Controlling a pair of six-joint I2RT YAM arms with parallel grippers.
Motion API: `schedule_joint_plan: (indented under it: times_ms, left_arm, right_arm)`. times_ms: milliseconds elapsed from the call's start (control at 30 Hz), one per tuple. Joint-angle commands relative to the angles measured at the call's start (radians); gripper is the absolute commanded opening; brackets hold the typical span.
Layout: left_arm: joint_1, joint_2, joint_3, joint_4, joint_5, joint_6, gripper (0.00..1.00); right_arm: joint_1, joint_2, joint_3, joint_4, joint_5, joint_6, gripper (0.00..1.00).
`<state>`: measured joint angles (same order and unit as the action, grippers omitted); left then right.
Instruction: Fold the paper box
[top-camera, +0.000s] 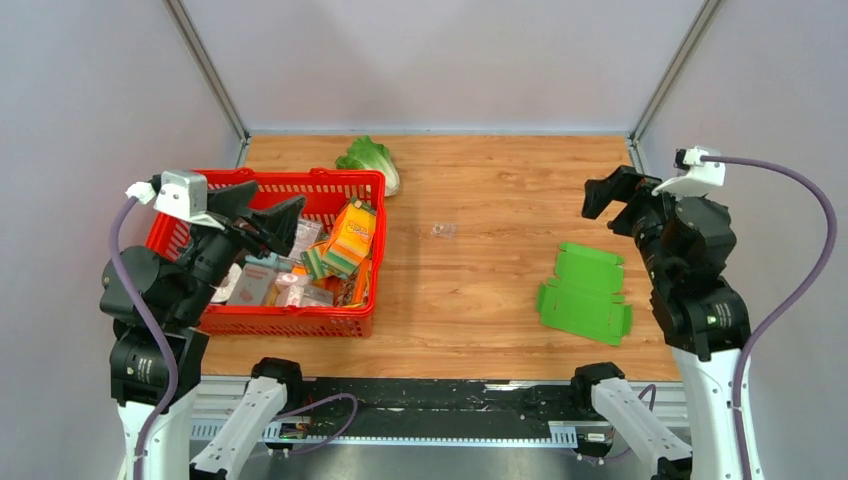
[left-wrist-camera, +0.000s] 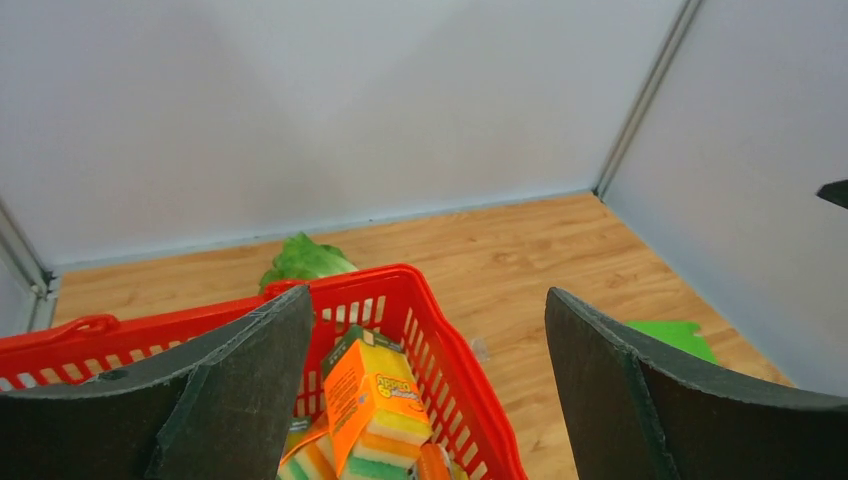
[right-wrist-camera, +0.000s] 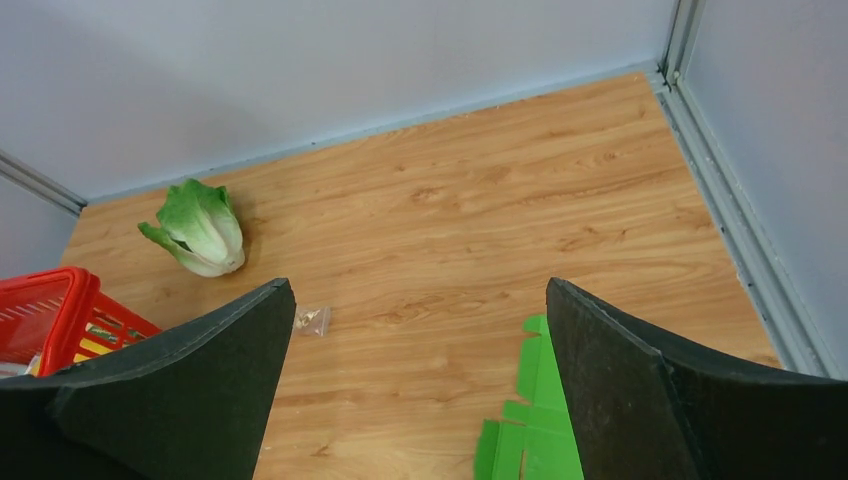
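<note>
Box (top-camera: 585, 292), top view: a green die-cut sheet with flaps, lying open on the table (top-camera: 480, 290) at its right side, near the front edge and just left of the right arm. The right gripper (top-camera: 612, 203) hangs above the wood behind the box, apart from it, jaws spread wide and holding nothing. The left gripper (top-camera: 268, 212) hangs over the red basket (top-camera: 290, 322) at the table's left, jaws likewise spread and empty. An orange carton (top-camera: 352, 230) stands among other packets in the basket. A lettuce (top-camera: 370, 160) lies just behind the basket's far right corner. A small clear scrap (top-camera: 443, 230) lies on bare wood between basket and box

Left wrist view: both dark fingers of the left gripper (left-wrist-camera: 428, 300) stand well apart with nothing between them. Below them are the basket's rim (left-wrist-camera: 440, 330) and the carton (left-wrist-camera: 375, 400). The lettuce (left-wrist-camera: 305, 258) shows beyond the rim. A corner of the box (left-wrist-camera: 675, 335) appears beside the right-hand finger, far across the table

Right wrist view: the right gripper (right-wrist-camera: 418, 290) is released, its fingers wide and empty. The box (right-wrist-camera: 535, 420) lies on the wood below, partly hidden by the right-hand finger and touching neither. The scrap (right-wrist-camera: 313, 320) lies beside the left-hand finger; lettuce (right-wrist-camera: 200, 225) and a basket corner (right-wrist-camera: 45, 300) are at far left
</note>
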<state>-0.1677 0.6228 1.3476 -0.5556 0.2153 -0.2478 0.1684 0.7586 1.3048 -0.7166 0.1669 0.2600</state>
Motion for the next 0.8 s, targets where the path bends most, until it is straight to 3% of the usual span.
schedule_joint_plan:
  times_ms: [0, 233, 300, 500, 600, 767]
  left_arm:
    - [0.007, 0.070, 0.045, -0.055, 0.110, 0.013, 0.92]
    - [-0.003, 0.213, 0.071, -0.049, 0.283, -0.103, 0.85]
    - [-0.067, 0.264, 0.077, -0.059, 0.286, -0.119, 0.84]
    - [-0.343, 0.371, 0.068, -0.076, 0.036, -0.065, 0.84]
    - [-0.479, 0.458, 0.079, -0.056, -0.033, -0.064, 0.79]
    - [-0.734, 0.598, 0.076, -0.003, -0.314, -0.076, 0.71]
  right_arm:
    - [-0.004, 0.067, 0.001, 0.014, 0.026, 0.082, 1.00]
    - [-0.003, 0.163, -0.044, -0.040, 0.012, 0.205, 1.00]
    - [-0.003, 0.191, -0.053, -0.104, 0.023, 0.263, 1.00]
    - [0.005, 0.271, -0.153, -0.153, -0.138, 0.398, 1.00]
    - [0.005, 0.262, -0.206, -0.119, -0.254, 0.360, 1.00]
    - [0.005, 0.191, -0.232, -0.170, -0.063, 0.314, 1.00]
